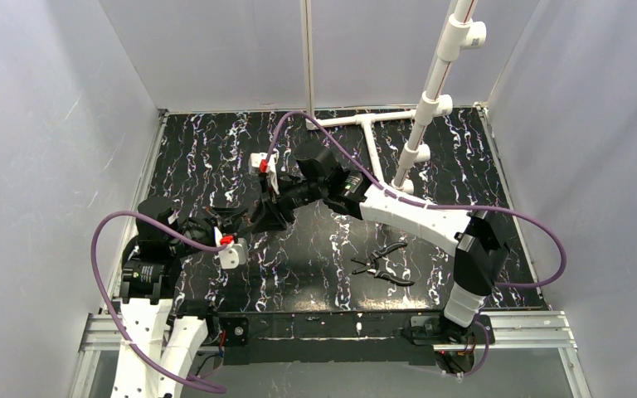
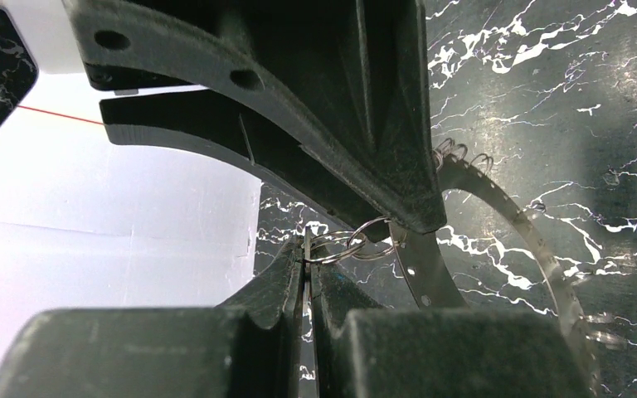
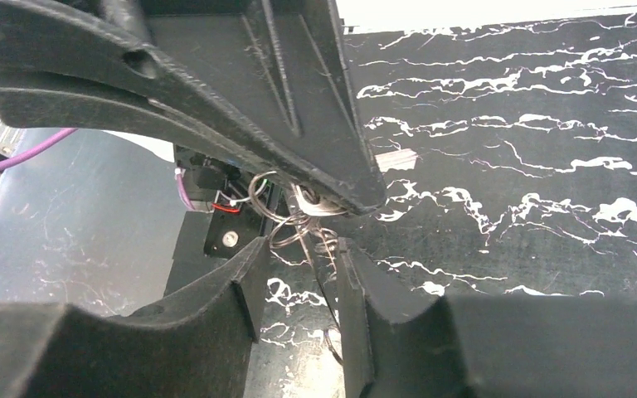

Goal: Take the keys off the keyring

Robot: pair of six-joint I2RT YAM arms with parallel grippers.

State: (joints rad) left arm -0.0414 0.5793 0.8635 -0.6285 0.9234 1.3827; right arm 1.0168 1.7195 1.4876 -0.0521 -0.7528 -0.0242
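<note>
Top external view: seeing left gripper [image 1: 236,217] and right gripper [image 1: 264,214] meeting tip to tip over the left-centre part of the black marbled mat [image 1: 216,149], with the right arm stretched across from the right side. Noting black-handled pliers [image 1: 381,264] lying on the mat well apart from both grippers, nearer the right arm's base, and a white PVC pipe stand [image 1: 435,91] rising at the back right. Left wrist view: finding left fingers [image 2: 282,282] pressed fully together, pinching the wire of the small split rings [image 2: 371,240] right at the tips. Finding the keyring [image 2: 543,249], a wide silvery band with punched holes, curving just beyond those rings, beside and partly under the right gripper's fingertip; not managing to tell whether touching the mat or hanging clear of it. Right wrist view: seeing right fingers [image 3: 245,282] standing part-way apart, straddling the tangle of rings, with a gap showing between and nothing visibly clamped.
</note>
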